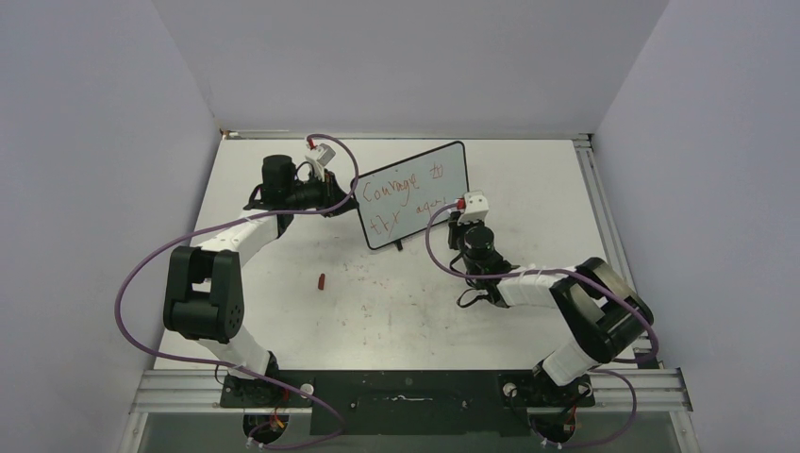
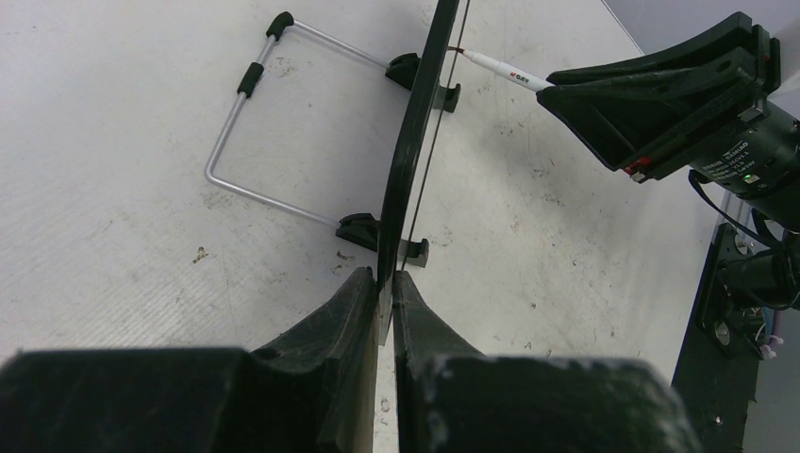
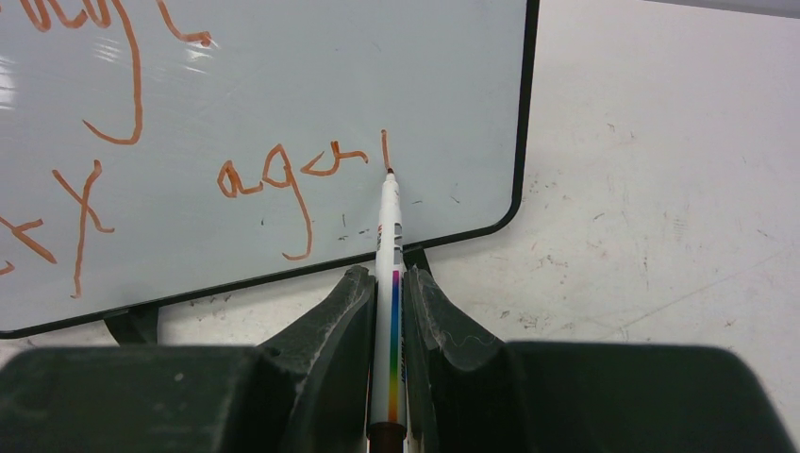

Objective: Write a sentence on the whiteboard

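A: Top view first. Where is the whiteboard?
B: The whiteboard point(image 1: 429, 175) stands tilted at the upper middle of the frame, on the desk point(image 1: 538, 208), between the two arms. The left hand point(image 1: 340, 198) is at its left edge and the right hand point(image 1: 453, 219) at its lower right. The sentence point(image 1: 396, 193) runs across it in two red lines. A small red piece point(image 1: 322, 280), perhaps a cap, lies apart from the board, to its lower left.
A: And the left wrist view?
B: At bottom centre the left hand's fingers are pressed onto the board's black edge, pinching it. I'd say that steadies it against the pen's push. A wire stand point(image 2: 236, 142) props it from behind, upper left.
A: Right wrist?
B: The right hand pinches a marker point(image 3: 390, 226) between its fingers, with the tip touching the board at the foot of a short stroke just after "aga". The last word looks unfinished.
A: Any containers?
B: None shows in any view.
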